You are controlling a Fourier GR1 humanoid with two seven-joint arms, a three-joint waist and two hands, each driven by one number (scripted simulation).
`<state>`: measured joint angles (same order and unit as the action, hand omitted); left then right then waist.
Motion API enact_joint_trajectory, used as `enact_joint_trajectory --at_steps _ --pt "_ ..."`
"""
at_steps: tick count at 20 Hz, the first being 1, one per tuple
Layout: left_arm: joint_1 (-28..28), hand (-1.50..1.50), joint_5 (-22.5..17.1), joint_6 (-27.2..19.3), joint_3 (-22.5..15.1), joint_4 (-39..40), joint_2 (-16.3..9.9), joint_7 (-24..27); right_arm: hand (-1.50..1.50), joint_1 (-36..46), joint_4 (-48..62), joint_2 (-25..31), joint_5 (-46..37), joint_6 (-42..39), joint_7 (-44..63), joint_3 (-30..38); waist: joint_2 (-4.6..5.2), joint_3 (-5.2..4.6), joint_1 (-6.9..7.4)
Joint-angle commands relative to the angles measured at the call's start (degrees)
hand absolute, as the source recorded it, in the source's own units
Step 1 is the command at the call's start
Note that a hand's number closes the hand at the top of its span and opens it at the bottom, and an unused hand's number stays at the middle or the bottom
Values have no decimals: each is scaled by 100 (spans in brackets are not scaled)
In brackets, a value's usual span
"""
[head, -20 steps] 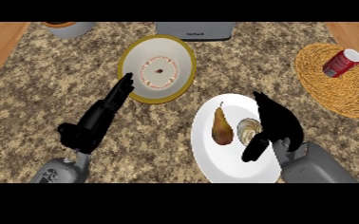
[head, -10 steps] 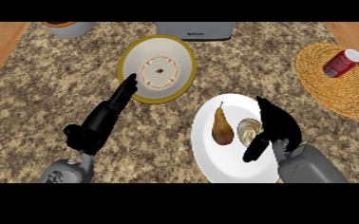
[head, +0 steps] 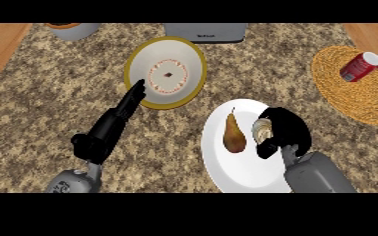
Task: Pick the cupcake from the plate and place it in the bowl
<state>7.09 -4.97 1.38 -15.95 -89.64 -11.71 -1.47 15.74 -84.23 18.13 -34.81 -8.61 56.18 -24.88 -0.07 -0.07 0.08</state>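
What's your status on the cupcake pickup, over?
Right hand curled round cupcake, on white plate. Left hand open, fingertips at bowl rim. Pear beside cupcake; it lies in path to bowl.

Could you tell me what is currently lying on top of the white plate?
On the white plate lie a pear and the cupcake. The right hand curls round the cupcake, hiding most of it.

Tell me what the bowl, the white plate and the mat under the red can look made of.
Bowl: seemingly glazed ceramic, smooth white inside, yellow rim. White plate: likely glazed ceramic too, plain smooth white. Mat: looks like woven straw or wicker, tan with coiled ridges, matte; the red can lies on it.
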Motion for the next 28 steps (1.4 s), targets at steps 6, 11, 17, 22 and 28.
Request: enact_joint_trajectory --at_steps 6,11,17,22,28 --pt "-20 0 144 386 367 -154 213 -209 150 124 350 -493 -919 -12 -353 469 5 6 3" --pt "346 0 172 508 53 89 204 -74 150 1622 901 -1769 -1140 109 640 -1032 122 -4 633" --pt "486 0 132 649 -163 45 334 -197 150 2973 1821 -1801 -1123 237 1152 -1437 158 -17 1103" --pt "680 0 146 628 -240 166 495 -282 150 4029 2142 -1808 -1475 721 1615 -1593 113 -20 1041" --pt "784 0 116 564 -130 197 512 -414 150 4950 2187 -1809 -1918 1763 1803 -1329 97 -7 960"
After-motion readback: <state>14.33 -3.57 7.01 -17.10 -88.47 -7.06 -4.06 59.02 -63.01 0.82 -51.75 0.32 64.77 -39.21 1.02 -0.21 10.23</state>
